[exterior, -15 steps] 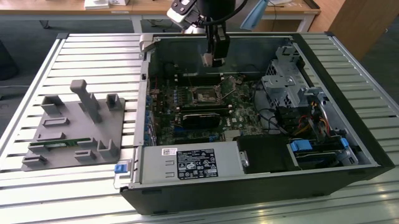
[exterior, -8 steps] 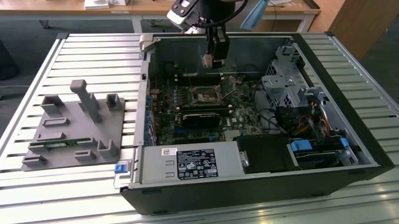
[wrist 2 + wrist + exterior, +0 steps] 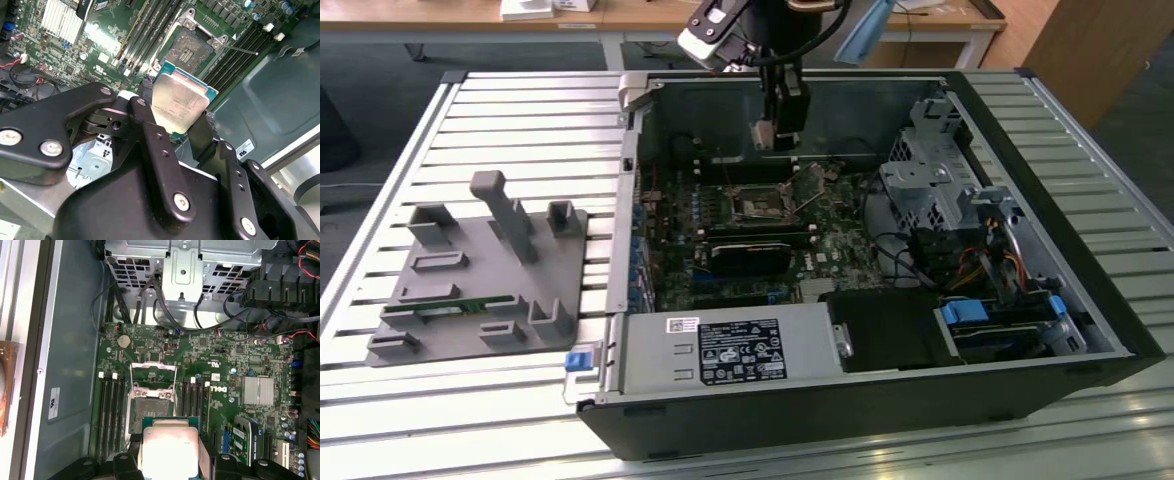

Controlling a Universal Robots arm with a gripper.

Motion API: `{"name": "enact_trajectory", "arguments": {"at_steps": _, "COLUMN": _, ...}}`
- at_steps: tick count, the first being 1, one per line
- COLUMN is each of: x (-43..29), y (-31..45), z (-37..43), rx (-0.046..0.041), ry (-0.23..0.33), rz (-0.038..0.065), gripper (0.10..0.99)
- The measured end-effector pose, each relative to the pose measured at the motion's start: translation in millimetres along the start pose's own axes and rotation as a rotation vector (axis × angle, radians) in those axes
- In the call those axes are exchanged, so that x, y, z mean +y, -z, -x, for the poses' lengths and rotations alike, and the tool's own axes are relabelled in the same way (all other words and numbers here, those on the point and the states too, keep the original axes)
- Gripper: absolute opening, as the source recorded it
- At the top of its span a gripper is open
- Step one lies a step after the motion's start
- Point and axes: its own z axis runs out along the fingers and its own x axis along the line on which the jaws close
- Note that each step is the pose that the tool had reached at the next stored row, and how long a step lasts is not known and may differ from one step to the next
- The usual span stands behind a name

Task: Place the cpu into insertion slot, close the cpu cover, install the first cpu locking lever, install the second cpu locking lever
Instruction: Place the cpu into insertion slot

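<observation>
The cpu (image 3: 180, 102), a flat square chip with a silver-grey top and green rim, is clamped between the black fingers of my gripper (image 3: 177, 106). In the first wrist view the cpu (image 3: 169, 447) hangs just short of the insertion slot (image 3: 151, 407), whose dark centre lies bare. The cpu cover (image 3: 152, 373) stands flipped open on the socket's far side. A thin wire locking lever (image 3: 241, 49) sticks out beside the insertion slot (image 3: 192, 47). In the exterior view my gripper (image 3: 771, 135) hovers inside the open case, above and behind the insertion slot (image 3: 758, 204).
Long black memory slots (image 3: 111, 410) flank the socket. A black card (image 3: 750, 250) lies in front of it, a metal drive cage (image 3: 945, 190) on the exterior view's right, a power supply (image 3: 727, 350) at the front. A grey fixture (image 3: 480, 270) sits outside the case.
</observation>
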Motion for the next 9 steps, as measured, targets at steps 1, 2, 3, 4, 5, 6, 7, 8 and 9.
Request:
{"name": "enact_trajectory", "arguments": {"at_steps": 1, "x": -0.1, "y": -1.1, "z": 0.0, "rx": 0.0000, "ry": 0.000, "rz": 0.000, "gripper": 0.533}}
{"name": "enact_trajectory", "arguments": {"at_steps": 2, "x": -0.2, "y": -2.4, "z": 0.0, "rx": 0.0001, "ry": 0.000, "rz": 0.000, "gripper": 0.533}}
{"name": "enact_trajectory", "arguments": {"at_steps": 3, "x": -0.4, "y": -4.0, "z": 0.1, "rx": 0.0002, "ry": 0.000, "rz": 0.000, "gripper": 0.533}}
{"name": "enact_trajectory", "arguments": {"at_steps": 4, "x": -0.5, "y": -5.5, "z": 0.1, "rx": 0.0002, "ry": 0.000, "rz": 0.000, "gripper": 0.533}}
{"name": "enact_trajectory", "arguments": {"at_steps": 5, "x": -0.7, "y": -7.1, "z": 0.1, "rx": 0.0001, "ry": 0.000, "rz": 0.000, "gripper": 0.533}}
{"name": "enact_trajectory", "arguments": {"at_steps": 6, "x": -0.8, "y": -8.7, "z": 0.1, "rx": 0.0002, "ry": 0.000, "rz": 0.000, "gripper": 0.533}}
{"name": "enact_trajectory", "arguments": {"at_steps": 7, "x": -1.0, "y": -10.1, "z": 0.2, "rx": 0.0002, "ry": 0.000, "rz": 0.000, "gripper": 0.533}}
{"name": "enact_trajectory", "arguments": {"at_steps": 8, "x": -1.1, "y": -11.3, "z": 0.2, "rx": 0.0001, "ry": 0.000, "rz": 0.000, "gripper": 0.533}}
{"name": "enact_trajectory", "arguments": {"at_steps": 9, "x": -1.2, "y": -12.7, "z": 0.2, "rx": 0.0001, "ry": 0.000, "rz": 0.000, "gripper": 0.533}}
